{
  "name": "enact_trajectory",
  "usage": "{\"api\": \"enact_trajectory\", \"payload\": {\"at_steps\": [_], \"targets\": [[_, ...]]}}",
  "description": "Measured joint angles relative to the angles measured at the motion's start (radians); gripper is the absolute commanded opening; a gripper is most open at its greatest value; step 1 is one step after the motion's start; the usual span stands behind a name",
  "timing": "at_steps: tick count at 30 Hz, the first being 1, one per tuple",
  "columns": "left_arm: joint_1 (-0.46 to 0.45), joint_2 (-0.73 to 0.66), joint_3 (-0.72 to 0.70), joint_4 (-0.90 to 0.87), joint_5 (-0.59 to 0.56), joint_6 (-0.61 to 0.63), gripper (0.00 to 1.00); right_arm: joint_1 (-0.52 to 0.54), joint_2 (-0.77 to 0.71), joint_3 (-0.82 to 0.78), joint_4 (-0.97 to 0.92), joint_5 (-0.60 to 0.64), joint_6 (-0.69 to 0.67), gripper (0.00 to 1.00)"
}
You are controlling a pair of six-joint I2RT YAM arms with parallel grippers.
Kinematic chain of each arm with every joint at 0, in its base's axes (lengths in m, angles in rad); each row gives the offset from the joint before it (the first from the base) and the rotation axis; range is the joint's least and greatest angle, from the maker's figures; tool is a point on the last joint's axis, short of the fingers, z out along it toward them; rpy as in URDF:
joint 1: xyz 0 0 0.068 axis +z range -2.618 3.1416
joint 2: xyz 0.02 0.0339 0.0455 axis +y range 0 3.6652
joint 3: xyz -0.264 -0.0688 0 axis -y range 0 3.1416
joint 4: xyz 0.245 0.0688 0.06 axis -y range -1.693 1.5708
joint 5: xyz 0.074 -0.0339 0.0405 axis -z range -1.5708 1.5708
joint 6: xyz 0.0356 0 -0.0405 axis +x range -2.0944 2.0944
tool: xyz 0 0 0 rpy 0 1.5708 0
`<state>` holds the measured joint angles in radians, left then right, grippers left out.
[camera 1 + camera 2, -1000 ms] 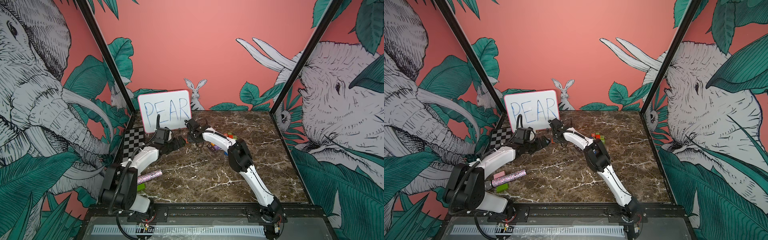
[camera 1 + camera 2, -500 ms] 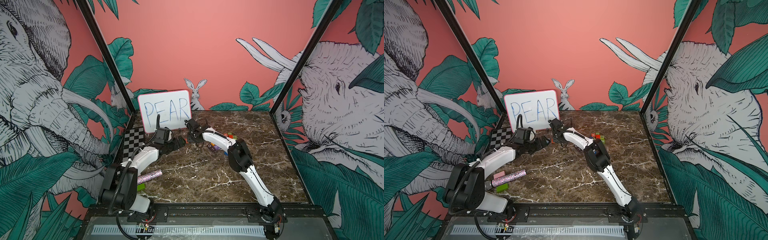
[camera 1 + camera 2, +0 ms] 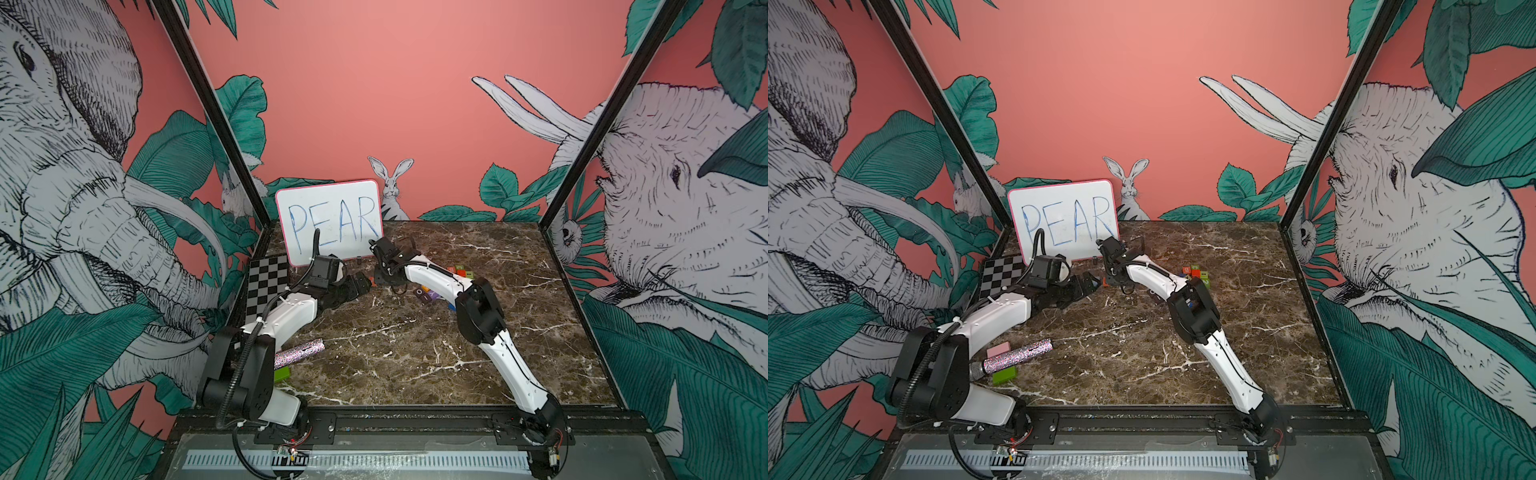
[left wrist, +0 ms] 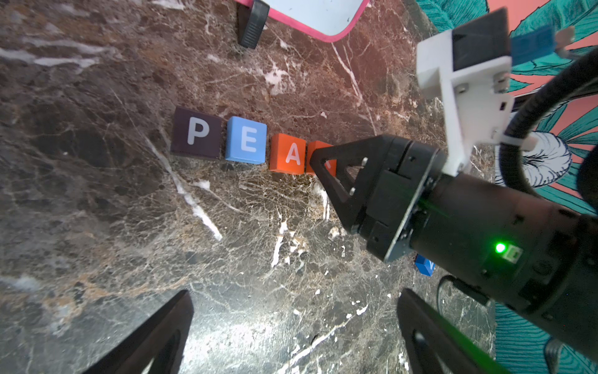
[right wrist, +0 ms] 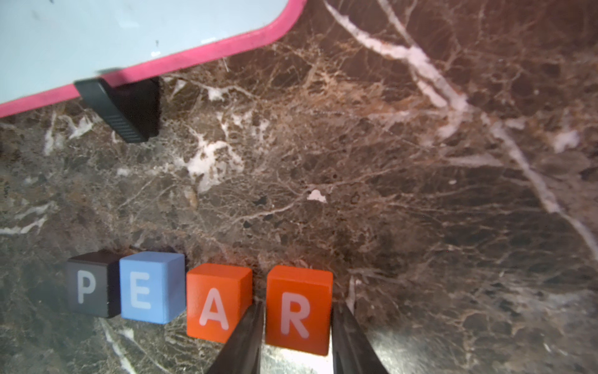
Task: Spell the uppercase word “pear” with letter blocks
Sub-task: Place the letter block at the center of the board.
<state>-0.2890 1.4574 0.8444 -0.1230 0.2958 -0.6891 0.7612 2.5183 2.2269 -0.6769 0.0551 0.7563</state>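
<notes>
Four letter blocks lie in a row on the marble in front of the whiteboard: dark-brown P (image 5: 87,285), blue E (image 5: 145,288), orange A (image 5: 215,301) and red-orange R (image 5: 299,285). My right gripper (image 5: 297,307) straddles the R, one finger in the slit between A and R, the other on its far side. The jaws stand barely parted and the R rests on the table. In the left wrist view P (image 4: 196,132), E (image 4: 246,140) and A (image 4: 289,153) read plainly, and the right gripper's fingers (image 4: 326,162) cover most of the R. My left gripper (image 4: 296,293) hovers open and empty short of the row.
The pink-rimmed whiteboard (image 3: 328,220) stands on black feet just behind the row. Spare letter blocks (image 3: 461,272) lie to the right, some under the right arm (image 3: 426,295). A checkerboard (image 3: 268,282), a glitter cylinder (image 3: 299,351), a green block (image 3: 281,374) and a pink block (image 3: 998,349) sit at the left.
</notes>
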Motion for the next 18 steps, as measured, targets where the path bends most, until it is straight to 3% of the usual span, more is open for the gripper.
{"api": "enact_trajectory", "payload": {"at_steps": [18], "targets": [[0.0,0.0,-0.01,0.021,0.003,-0.005,0.99,0.0,-0.002,-0.026,0.024,-0.006,0.003,0.39]]}}
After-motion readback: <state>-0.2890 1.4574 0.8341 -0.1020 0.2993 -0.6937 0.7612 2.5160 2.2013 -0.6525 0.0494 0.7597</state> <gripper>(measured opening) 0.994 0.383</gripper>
